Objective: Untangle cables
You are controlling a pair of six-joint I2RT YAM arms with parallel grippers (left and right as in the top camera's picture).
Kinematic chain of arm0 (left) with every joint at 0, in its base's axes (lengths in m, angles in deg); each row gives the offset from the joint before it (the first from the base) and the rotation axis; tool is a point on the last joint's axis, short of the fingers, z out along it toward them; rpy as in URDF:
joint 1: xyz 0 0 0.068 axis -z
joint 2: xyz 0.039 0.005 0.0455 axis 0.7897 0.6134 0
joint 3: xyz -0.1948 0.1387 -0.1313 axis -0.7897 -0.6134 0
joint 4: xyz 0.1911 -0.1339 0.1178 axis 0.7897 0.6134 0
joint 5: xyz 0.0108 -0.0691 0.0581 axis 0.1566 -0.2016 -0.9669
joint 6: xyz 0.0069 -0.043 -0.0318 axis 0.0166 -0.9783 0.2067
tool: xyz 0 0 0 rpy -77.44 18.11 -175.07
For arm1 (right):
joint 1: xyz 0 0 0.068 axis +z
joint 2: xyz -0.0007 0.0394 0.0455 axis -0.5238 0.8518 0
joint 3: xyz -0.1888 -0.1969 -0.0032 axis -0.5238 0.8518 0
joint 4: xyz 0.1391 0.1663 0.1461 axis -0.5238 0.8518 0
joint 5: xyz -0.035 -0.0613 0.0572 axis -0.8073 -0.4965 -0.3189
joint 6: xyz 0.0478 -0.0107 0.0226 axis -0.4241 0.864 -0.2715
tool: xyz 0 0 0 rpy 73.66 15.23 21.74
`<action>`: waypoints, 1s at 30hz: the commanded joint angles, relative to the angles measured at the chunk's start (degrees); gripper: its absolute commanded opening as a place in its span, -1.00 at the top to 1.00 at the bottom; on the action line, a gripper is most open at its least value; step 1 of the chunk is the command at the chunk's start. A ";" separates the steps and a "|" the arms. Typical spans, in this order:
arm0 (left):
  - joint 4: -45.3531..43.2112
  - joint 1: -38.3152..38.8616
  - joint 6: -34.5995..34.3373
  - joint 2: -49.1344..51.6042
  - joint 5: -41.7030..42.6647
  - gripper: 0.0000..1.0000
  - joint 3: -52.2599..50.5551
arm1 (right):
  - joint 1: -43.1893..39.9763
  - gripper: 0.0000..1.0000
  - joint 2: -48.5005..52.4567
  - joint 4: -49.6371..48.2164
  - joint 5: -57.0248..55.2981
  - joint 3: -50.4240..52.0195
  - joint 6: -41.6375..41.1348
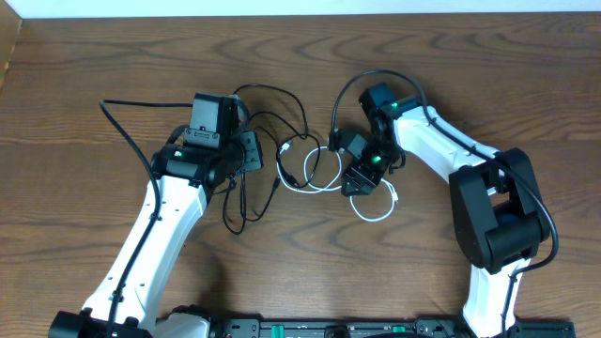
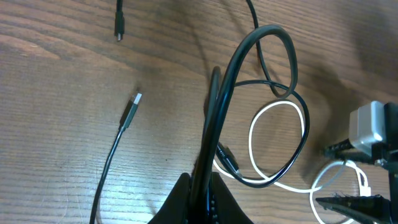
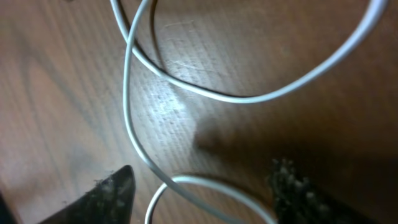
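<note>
As the overhead camera saw it: both arms reached over a wooden table (image 1: 488, 75), with the tangle lying between the two sets of jaws.
Left gripper (image 1: 250, 153), overhead: it sat at the tangle's left edge, and thin strands of the black cable (image 1: 278, 91) arced out beyond the jaws and trailed back beside the arm.
Right gripper (image 1: 360, 178), overhead: it was lowered over the white cable (image 1: 374, 219); from this height nobody could tell how far the jaws stood apart.
White cable, overhead: one loop lay between the two grippers, crossing black strands, and a second loop lay just beside the right jaws.
Left gripper (image 2: 199, 196), left wrist view: the jaws were together, clamped on the black cable (image 2: 225, 93).
Black cable, left wrist view: it rose straight out of the jaws, curled into a loop ahead of them and dropped back to the wood.
Plugs, left wrist view: a metal-tipped plug (image 2: 132, 111) lay to the left of the jaws, and a dark plug (image 2: 118, 28) lay farther ahead; both were apart from the jaws.
White cable (image 2: 251, 140), left wrist view: it was looped on the table ahead and right of the jaws, passing under the black loop.
Right gripper (image 3: 202, 193), right wrist view: the jaws stood apart and gripped nothing.
White cable (image 3: 127, 99), right wrist view: it lay on the wood, with one strand running down into the gap between the fingers (image 3: 115, 190) and curving there, touching neither.
</note>
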 commanded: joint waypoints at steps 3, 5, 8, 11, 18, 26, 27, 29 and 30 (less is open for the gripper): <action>-0.02 -0.24 0.31 0.28 -0.35 0.85 0.22 | 0.07 -0.08 -0.17 -0.94 5.75 3.06 2.36; 0.00 -0.24 0.31 0.28 -0.37 0.85 0.22 | 0.07 0.00 -0.17 -1.46 6.67 4.02 2.34; -0.02 -0.24 0.31 0.28 -0.37 0.85 0.22 | 0.07 0.07 -0.17 -2.51 7.96 5.57 2.34; 0.00 -0.24 0.31 0.28 -0.37 0.85 0.22 | 0.07 0.32 -0.17 -4.13 8.52 7.58 2.32; -0.04 -0.24 0.31 0.28 -0.37 0.85 0.22 | -0.68 0.98 -0.35 -4.74 13.27 6.25 -5.27; -0.02 -0.24 0.31 0.28 -0.37 0.85 0.22 | -5.35 0.98 -7.21 -0.28 16.39 -6.73 -21.97; -0.04 -0.24 0.31 0.28 -0.37 0.85 0.22 | -6.03 0.98 -8.70 0.11 16.39 -8.37 -23.74; -0.04 -0.24 0.31 0.28 -0.37 0.85 0.22 | -7.65 0.98 -11.89 0.35 16.35 -11.45 -28.02; -0.04 -0.24 0.31 0.28 -0.37 0.85 0.22 | -8.70 0.98 -13.66 0.35 16.35 -13.14 -30.84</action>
